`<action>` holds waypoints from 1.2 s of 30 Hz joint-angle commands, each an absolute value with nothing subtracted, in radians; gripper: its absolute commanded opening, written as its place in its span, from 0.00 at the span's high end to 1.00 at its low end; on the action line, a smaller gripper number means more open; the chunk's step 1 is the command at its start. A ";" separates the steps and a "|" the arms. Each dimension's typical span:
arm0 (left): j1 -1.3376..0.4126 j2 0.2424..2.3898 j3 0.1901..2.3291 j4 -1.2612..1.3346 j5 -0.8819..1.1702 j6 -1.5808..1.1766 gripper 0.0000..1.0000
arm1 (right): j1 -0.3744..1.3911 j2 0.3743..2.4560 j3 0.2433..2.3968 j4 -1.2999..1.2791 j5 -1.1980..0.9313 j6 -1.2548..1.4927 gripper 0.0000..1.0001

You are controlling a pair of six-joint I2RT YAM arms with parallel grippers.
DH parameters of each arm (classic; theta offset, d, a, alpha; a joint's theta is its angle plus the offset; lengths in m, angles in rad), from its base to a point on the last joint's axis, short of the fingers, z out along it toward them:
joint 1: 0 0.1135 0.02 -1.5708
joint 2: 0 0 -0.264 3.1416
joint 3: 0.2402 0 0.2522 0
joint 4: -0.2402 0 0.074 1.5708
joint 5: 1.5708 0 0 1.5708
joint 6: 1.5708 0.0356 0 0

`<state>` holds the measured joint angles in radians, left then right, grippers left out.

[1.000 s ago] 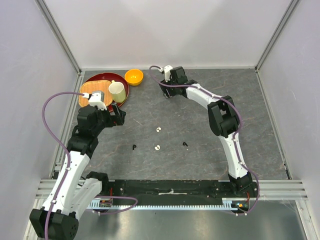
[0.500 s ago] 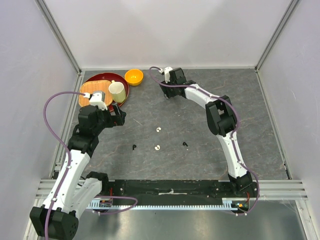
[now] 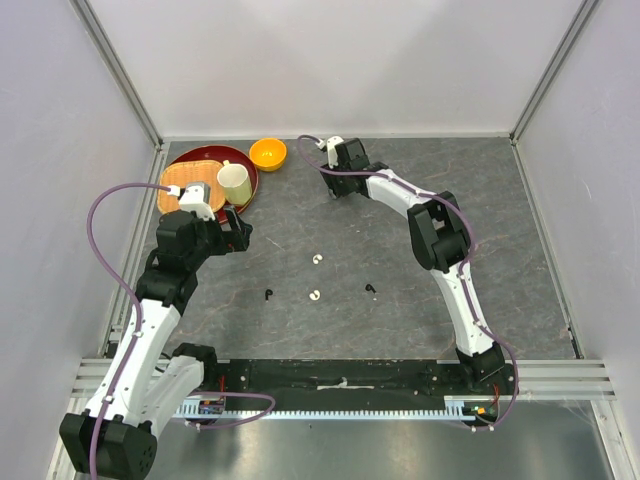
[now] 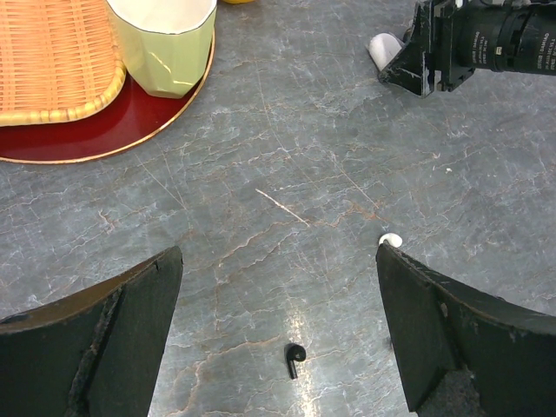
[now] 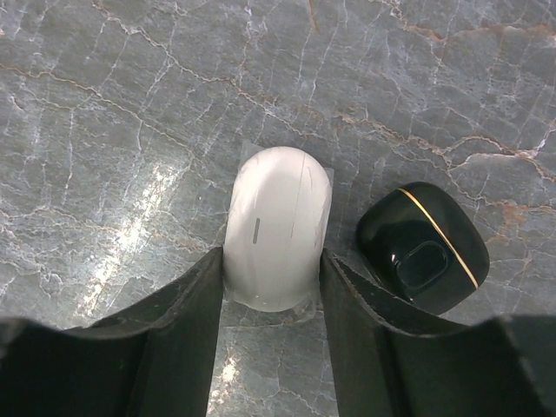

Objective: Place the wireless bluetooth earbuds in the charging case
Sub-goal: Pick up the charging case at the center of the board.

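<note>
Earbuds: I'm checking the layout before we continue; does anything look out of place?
Yes: two white earbuds and two black earbuds lie scattered on the table, far from the closed white case and black case.

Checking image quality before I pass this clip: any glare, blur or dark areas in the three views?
Top view: even light, sharp, but the earbuds are mere specks. Left wrist view: a sheen on the stone tabletop by the black earbud; the near fingers are dark masses. Right wrist view: glare patch left of the white case; it and the black case are sharp.
</note>
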<state>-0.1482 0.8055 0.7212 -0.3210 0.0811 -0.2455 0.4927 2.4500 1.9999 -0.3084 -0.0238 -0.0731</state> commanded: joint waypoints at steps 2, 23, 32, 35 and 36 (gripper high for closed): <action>-0.147 0.808 0.749 -0.327 0.090 -0.241 0.02 | 0.500 2.464 2.025 -0.311 -0.006 -0.080 0.55; -0.146 0.689 0.663 -0.120 0.258 -0.276 0.01 | 0.500 2.100 1.717 -0.130 -0.285 -0.045 0.89; -0.146 0.776 0.686 -0.172 0.322 -0.305 0.01 | 0.500 1.729 1.321 0.070 -0.299 0.083 0.96; -0.146 0.820 0.699 -0.187 0.336 -0.325 0.01 | 0.500 1.627 1.189 0.077 -0.230 0.112 0.96; -0.146 0.828 0.699 -0.189 0.342 -0.331 0.01 | 0.500 1.602 1.162 0.078 -0.218 0.115 0.97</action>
<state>-0.1478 0.7937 0.6609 -0.1837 0.2913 -0.2787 0.4973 1.7172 1.2694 -0.0025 -0.2726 0.0631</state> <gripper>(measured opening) 0.990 0.493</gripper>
